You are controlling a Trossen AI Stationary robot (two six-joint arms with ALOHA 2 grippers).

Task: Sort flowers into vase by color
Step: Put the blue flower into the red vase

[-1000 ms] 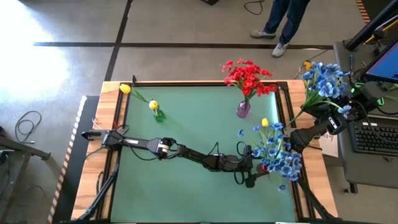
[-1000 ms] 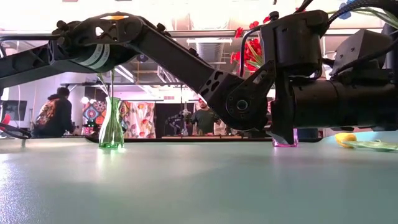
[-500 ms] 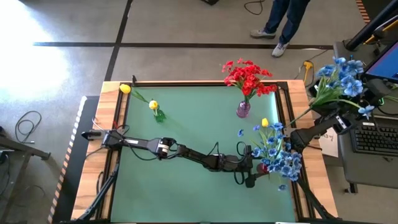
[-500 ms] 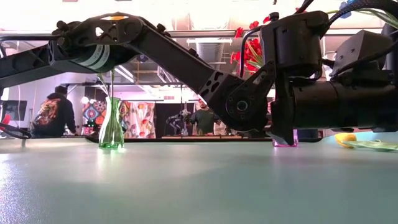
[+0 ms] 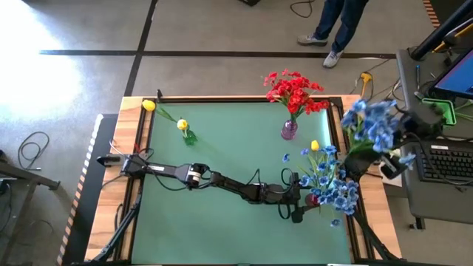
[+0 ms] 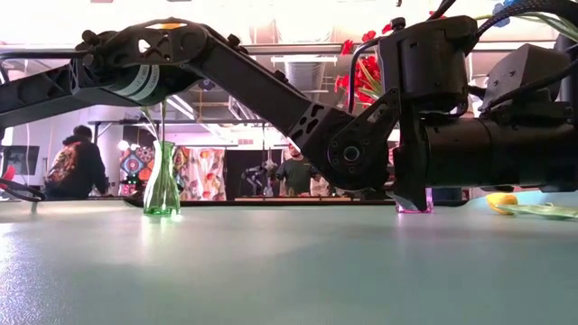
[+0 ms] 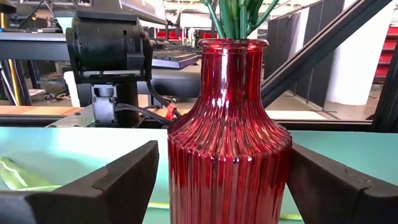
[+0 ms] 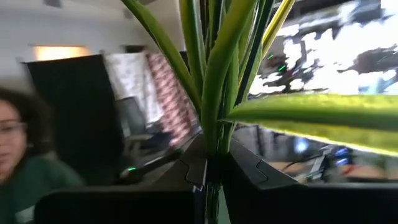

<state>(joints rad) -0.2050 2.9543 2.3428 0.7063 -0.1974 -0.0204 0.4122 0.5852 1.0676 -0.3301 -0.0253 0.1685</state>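
A red ribbed vase [image 7: 229,143] stands near the table's right edge with blue flowers [image 5: 330,179] in it. My left gripper [image 5: 304,198] reaches level across the table and has its fingers at the vase's two sides. My right gripper [image 5: 380,150], high beside the table's right edge, is shut on a bunch of blue flowers [image 5: 372,123] with green stems. Red flowers [image 5: 295,90] stand in a pink vase [image 5: 289,131]. Two yellow flowers [image 5: 182,125] stand in a green vase [image 5: 190,137]. One yellow flower [image 5: 315,145] lies on the mat. My left gripper holds the red vase by its wide ribbed belly [image 7: 180,168], one finger on each side. The fingers come level from the table's left. The vase stands upright on the mat. My right gripper pinches the bunch's green stems [image 8: 212,146] between its two fingers. The stems and leaves rise beyond the fingertips, and the bunch is lifted clear of the table.
A loose blue bloom [image 5: 286,157] lies on the green mat [image 5: 222,148]. A desk with a keyboard [image 5: 447,159] stands right of the table. A person [image 5: 336,26] stands beyond the far edge, and others show in the room behind.
My right gripper has swung and tipped with the blue bunch. The blooms first drifted out over the desk, then came quickly back toward the table's right edge and nearer the red vase. The left arm and the vase have kept still.
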